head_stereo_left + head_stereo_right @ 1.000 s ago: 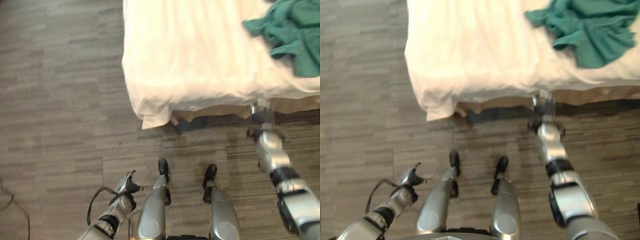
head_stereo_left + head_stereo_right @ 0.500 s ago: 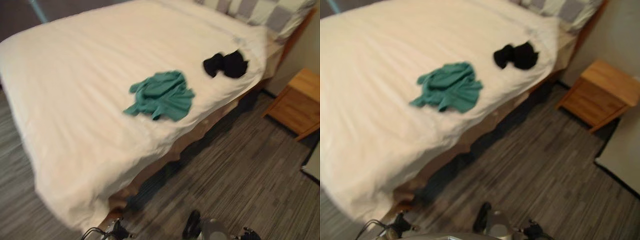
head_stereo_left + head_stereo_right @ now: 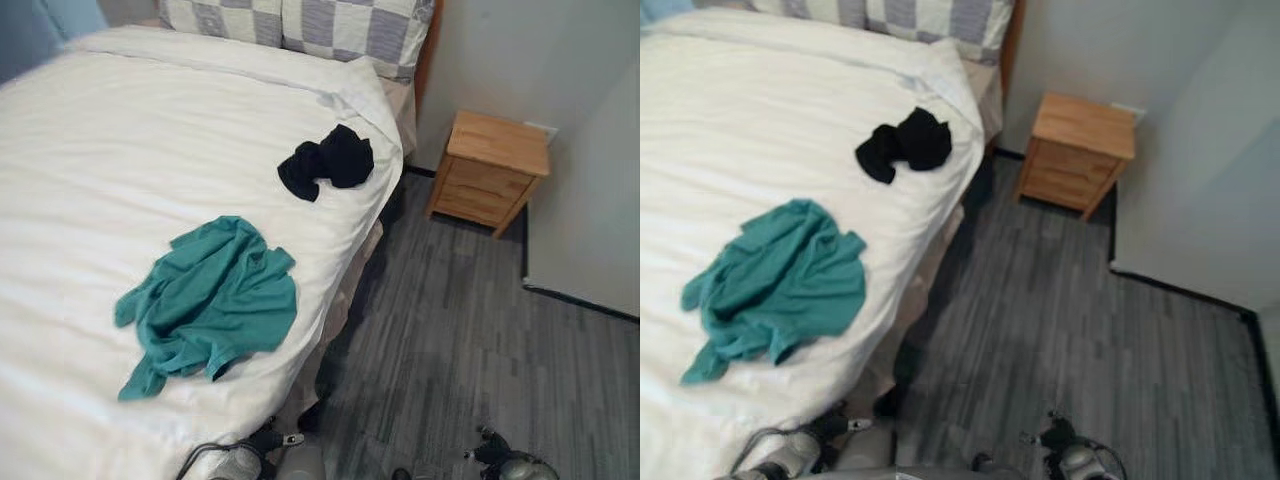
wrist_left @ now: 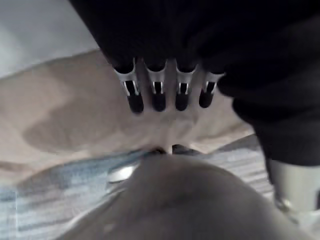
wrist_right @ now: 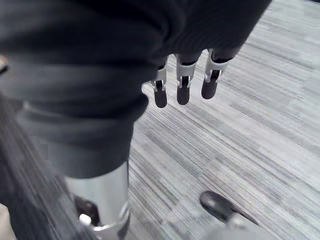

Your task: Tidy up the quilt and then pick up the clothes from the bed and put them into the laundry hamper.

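The white quilt (image 3: 120, 150) lies smooth; approach the teal garment (image 3: 210, 300) with both relaxed, empty hands (image 4: 165, 95) (image 5: 182, 87).

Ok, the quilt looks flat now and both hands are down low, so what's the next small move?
Probably raise the left hand toward the green garment, the nearer of the two. It lies crumpled on the quilt close to the bed's edge, while the black garment sits further up toward the pillows. Both hands, the right hand too, hang relaxed and hold nothing.
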Available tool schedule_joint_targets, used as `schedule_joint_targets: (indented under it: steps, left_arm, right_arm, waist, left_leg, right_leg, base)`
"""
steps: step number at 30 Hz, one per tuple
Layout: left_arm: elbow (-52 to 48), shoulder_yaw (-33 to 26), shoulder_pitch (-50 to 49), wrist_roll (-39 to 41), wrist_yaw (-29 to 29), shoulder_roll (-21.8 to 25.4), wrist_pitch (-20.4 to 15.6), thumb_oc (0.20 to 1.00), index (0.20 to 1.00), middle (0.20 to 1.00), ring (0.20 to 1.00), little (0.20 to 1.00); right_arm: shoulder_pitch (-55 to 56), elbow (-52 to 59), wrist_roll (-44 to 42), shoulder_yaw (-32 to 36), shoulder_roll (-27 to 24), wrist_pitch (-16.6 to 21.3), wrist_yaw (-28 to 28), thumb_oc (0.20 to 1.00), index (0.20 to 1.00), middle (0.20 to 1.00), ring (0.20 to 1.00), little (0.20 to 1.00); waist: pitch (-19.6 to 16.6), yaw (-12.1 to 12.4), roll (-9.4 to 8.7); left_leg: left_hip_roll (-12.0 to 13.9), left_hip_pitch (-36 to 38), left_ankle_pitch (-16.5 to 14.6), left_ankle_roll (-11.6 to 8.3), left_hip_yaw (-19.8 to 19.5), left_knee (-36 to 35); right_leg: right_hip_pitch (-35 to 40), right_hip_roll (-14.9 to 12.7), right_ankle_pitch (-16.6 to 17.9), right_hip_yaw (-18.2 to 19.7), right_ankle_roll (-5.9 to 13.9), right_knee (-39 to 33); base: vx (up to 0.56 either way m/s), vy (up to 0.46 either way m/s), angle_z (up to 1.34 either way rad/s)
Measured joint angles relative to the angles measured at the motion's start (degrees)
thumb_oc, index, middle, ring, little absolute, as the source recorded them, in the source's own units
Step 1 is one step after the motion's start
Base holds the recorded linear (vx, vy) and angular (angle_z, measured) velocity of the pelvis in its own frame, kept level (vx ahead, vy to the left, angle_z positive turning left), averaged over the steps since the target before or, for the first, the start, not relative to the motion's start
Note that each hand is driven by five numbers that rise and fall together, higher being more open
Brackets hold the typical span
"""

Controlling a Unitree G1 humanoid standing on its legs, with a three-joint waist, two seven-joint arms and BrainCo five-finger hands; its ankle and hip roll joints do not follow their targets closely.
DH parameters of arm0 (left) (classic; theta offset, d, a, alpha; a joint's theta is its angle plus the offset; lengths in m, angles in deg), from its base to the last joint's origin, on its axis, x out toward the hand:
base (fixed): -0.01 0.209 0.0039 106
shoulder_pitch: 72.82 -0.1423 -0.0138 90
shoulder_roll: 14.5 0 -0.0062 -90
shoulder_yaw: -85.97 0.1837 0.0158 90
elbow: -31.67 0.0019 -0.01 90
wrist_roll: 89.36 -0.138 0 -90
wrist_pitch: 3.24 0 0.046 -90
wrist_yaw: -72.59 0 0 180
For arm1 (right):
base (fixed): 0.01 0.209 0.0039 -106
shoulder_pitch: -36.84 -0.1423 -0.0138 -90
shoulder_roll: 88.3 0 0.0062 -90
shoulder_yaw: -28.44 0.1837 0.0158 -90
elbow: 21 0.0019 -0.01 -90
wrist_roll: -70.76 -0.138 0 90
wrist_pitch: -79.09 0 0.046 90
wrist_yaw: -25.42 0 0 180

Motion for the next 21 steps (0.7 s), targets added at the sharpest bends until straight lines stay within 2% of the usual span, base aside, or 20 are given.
schedule_joint_targets:
  steps: [1,2,3,4,5,6,7,8,9,10,11,12,13,14,15,16,17,19,20,21]
  left_arm:
    - [-0.18,-0.69,0.52,1.96,0.63,-0.15,0.78,1.0,1.0,1.0,1.0,1.0]
    - [1.53,-1.27,0.68,2.05,0.73,-0.52,1.66,1.0,1.0,1.0,1.0,1.0]
    - [3.02,0.58,0.53,0.7,-2.11,-0.85,2.62,1.0,1.0,1.0,1.0,1.0]
    - [2.86,2.88,0.69,-1.7,-5.43,-0.38,2.46,1.0,1.0,1.0,1.0,1.0]
    - [2.05,4.21,0.85,-3.59,-7.93,0.69,2.17,1.0,1.0,1.0,1.0,1.0]
    - [1.31,5.33,1.74,-4.1,-8.54,1.08,2.14,1.0,1.0,1.0,1.0,1.0]
    - [1.11,5.72,1.46,-5.79,-10.17,-1.33,2.14,1.0,1.0,1.0,1.0,1.0]
    - [0.69,5.63,1.3,-7.23,-11.88,-4.1,1.76,1.0,1.0,1.0,1.0,1.0]
    - [0.08,5.27,0.49,-8.33,-12.48,-5.15,1.68,1.0,1.0,1.0,1.0,1.0]
    - [-0.48,4.97,0.71,-8.96,-12.69,-5.27,1.49,1.0,1.0,1.0,1.0,1.0]
    - [-0.34,5.45,1.95,-10.59,-13.36,-4.13,1.31,1.0,1.0,1.0,1.0,1.0]
    - [-0.14,5.47,1.58,-10.72,-13.6,-3.85,1.28,1.0,1.0,1.0,1.0,1.0]
    - [1.11,4.97,2.37,-11.8,-13.95,-3.41,0.5,1.0,1.0,1.0,1.0,1.0]
    - [2.06,4.62,2.38,-11.83,-14.05,-3.76,0.29,1.0,1.0,1.0,1.0,1.0]
    - [1.45,2.06,2.03,-11.84,-14.57,-4.19,-0.55,1.0,1.0,1.0,1.0,1.0]
    - [0.68,0.46,2.63,-11.3,-14.86,-3.45,-0.74,1.0,1.0,1.0,1.0,1.0]
    - [1.37,-0.05,3.55,-10.8,-15.44,-0.97,-0.73,1.0,1.0,1.0,1.0,1.0]
    - [0.88,-0.59,1.8,-9.24,-16.5,-0.35,-0.81,1.0,1.0,1.0,1.0,1.0]
    - [0.81,-1.18,0.46,-9.17,-16.84,-1.07,-0.72,1.0,1.0,1.0,1.0,1.0]
    - [1.35,-0.94,-0.45,-9.24,-16.79,-1.75,-0.75,1.0,1.0,1.0,1.0,1.0]
  right_arm:
    - [-2.51,-0.12,0.18,3.99,1.06,-0.1,-0.27,1.0,1.0,1.0,1.0,1.0]
    - [-3.63,-0.02,-0.41,4.15,0.48,-0.42,-0.16,1.0,1.0,1.0,1.0,1.0]
    - [-3.59,0.95,-0.84,4.04,0.48,0.15,0.06,1.0,1.0,1.0,1.0,1.0]
    - [-3.19,1.37,-1.62,3.77,0.6,0.38,0.05,1.0,1.0,1.0,1.0,1.0]
    - [-2.33,2.02,-1.84,3.7,1.26,0.42,0.11,1.0,1.0,1.0,1.0,1.0]
    - [-2.36,1.42,-1.82,3.85,0.61,0.93,0.01,1.0,1.0,1.0,1.0,1.0]
    - [-1.18,1.52,-1.82,3.77,-2.43,1.4,0.32,1.0,1.0,1.0,1.0,1.0]
    - [-0.66,1.01,-2.09,3.51,-4.54,1.49,0.51,1.0,1.0,1.0,1.0,1.0]
    - [-2.48,-0.21,-2.13,4.47,-5.53,1.52,0.58,1.0,1.0,1.0,1.0,1.0]
    - [-2.77,-0.7,-2.15,5.25,-5.24,0.64,0.74,1.0,1.0,1.0,1.0,1.0]
    - [-1.81,-0.7,-2.17,5.35,-4.71,0.18,1.02,1.0,1.0,1.0,1.0,1.0]
    - [-0.7,-1.03,-2.08,5.83,-4.59,-0.27,0.95,1.0,1.0,1.0,1.0,1.0]
    - [0.6,-2.34,-1.95,6.52,-4.28,-0.77,1.06,1.0,1.0,1.0,1.0,1.0]
    - [1.89,-2.59,-1.89,6.31,-4.65,-0.73,1.06,1.0,1.0,1.0,1.0,1.0]
    - [2.86,-3.22,-1.9,6.62,-4.82,-0.92,1.03,1.0,1.0,1.0,1.0,1.0]
    - [2.47,-3.8,-1.95,5.65,-4.56,-1.24,1.1,1.0,1.0,1.0,1.0,1.0]
    - [0.36,-5.06,-1.91,3.32,-2.85,-1.4,1.04,1.0,1.0,1.0,1.0,1.0]
    - [-0.73,-3.77,-1.84,0.68,-2.84,-0.77,0.98,1.0,1.0,1.0,1.0,1.0]
    - [-0.22,-2.97,-1.79,-1.06,-3.56,-0.65,0.9,1.0,1.0,1.0,1.0,1.0]
    - [-0.09,-2.02,-1.8,-2.62,-4.3,-0.29,1.0,1.0,1.0,1.0,1.0,1.0]
  waist:
    - [2.07,1.0,0.84]
    - [2.76,-0.23,1.7]
    - [2.79,-1.86,1.65]
    - [2.75,-2.67,1.45]
    - [1.82,-3.14,-2.23]
    - [2.37,-4.38,-3.16]
    - [1.82,-4.35,0.75]
    - [1.16,-5.1,4.95]
    - [0.35,-5.03,7.67]
    - [0.08,-5.46,8.14]
    - [0.07,-6.43,6.23]
    - [0.29,-7.2,6.22]
    - [0.18,-8.84,5.05]
    - [-0.03,-8.8,4.96]
    - [0.47,-7.53,3.7]
    - [1.01,-5.75,2.65]
    - [1.91,-2.63,0.48]
    - [2.17,-0.74,1.45]
    - [1.79,0.09,2.67]
    - [1.22,-0.37,4.72]
  left_leg:
    - [2.15,1.14,-0.8,0.27,2.16,0.33]
    - [2.63,2.53,-0.51,0.23,2.37,-0.84]
    - [3.79,6.7,-0.79,0.58,2.29,-7.02]
    - [3.83,8.47,-1.32,0.29,2.69,-9.58]
    - [0.2,7.24,-3.03,0.41,2.4,-6.84]
    - [-2.45,4.33,-6.41,-1.17,3.29,6.35]
    - [-1.61,2.85,-13.9,-1.54,5.53,18.74]
    - [-1.5,5.2,-20.47,-0.25,6.88,21.84]
    - [-0.52,7.76,-23.38,2.36,8.09,17.95]
    - [0.38,9.15,-24.58,3.35,9.97,13.93]
    - [-0.03,13.13,-23.36,2.53,11.44,7.08]
    - [0.66,15.2,-22.74,-0.91,12.03,7.54]
    - [1.22,12.92,-20.47,-6.71,10.77,23.53]
    - [2.06,11.44,-17.38,-8.49,9.58,29.07]
    - [0.57,1.55,-1.73,-11.44,5.45,46.84]
    - [0.85,-5.65,4.31,-10.14,5.08,52.81]
    - [1.85,-7.89,-0.19,-4.27,10.36,43.68]
    - [2.54,-6.87,-1.29,-4.56,9.9,26.33]
    - [2.87,-3.94,-1.13,-4.64,8.91,13.83]
    - [3.02,-1.94,-0.43,-5.05,7.95,4.23]
  right_leg:
    - [-8.53,-1.5,-0.82,-2.67,1.73,17.53]
    - [-12.06,-2.27,-0.27,-4.69,1.94,23.42]
    - [-15.78,-0.57,-1.29,-6.2,1.23,24.47]
    - [-16.66,0.85,-1.37,-6.57,1.09,19.99]
    - [-17.1,-1.69,-2.03,-6.22,1.91,10.8]
    - [-16.76,-3.24,2.49,-5.65,-1.8,9.35]
    - [-16.61,-1.32,2.38,-7.35,-1.7,8.46]
    - [-17.12,0.46,2.31,-9.66,-0.9,6.48]
    - [-18.27,0.64,0.36,-12.59,0.23,7.6]
    - [-18.51,0.15,-0.69,-14.76,0.15,8.99]
    - [-16.47,-2.24,-0.01,-16.22,0.82,6.15]
    - [-15.23,-1.48,0.21,-17.37,0.32,5.46]
    - [-11.45,0.65,2.49,-17.47,-4.03,2.54]
    - [-8.79,2.05,2.8,-17.89,-4.26,-0.51]
    - [-5.84,3.18,3.27,-16.65,-5.56,-3.99]
    - [-5.02,3.4,3.41,-14.45,-6.5,-5.43]
    - [-1.7,3.61,4.04,-10.54,-5.76,-10.76]
    - [2.66,4.5,7.75,-10.9,-4.42,-16.4]
    - [5.03,5.68,9.66,-11.38,-6.08,-18.02]
    - [6.35,6.67,9.63,-11.55,-6.14,-18.27]
  base:
    - [0.33,0.133,-0.85]
    - [0.48,0.151,-0.55]
    - [0.32,0.065,0.17]
    - [0.51,0.006,0.51]
    - [0.36,-0.013,0.63]
    - [1.07,-0.02,0.35]
    - [0.74,-0.019,-0.27]
    - [0.91,0.002,-0.83]
    - [0.21,0.002,-1.0]
    - [0.59,0.045,-0.92]
    - [0.6,0.014,-0.75]
    - [0.7,-0.012,-0.47]
    - [0.39,-0.054,-0.35]
    - [0.48,-0.082,-0.69]
    - [0.67,0.061,-1.15]
    - [0.77,0.162,-1.81]
    - [0.65,0.29,-2.03]
    - [0.58,0.303,-1.63]
    - [0.62,0.277,-0.91]
    - [0.52,0.207,-0.7]
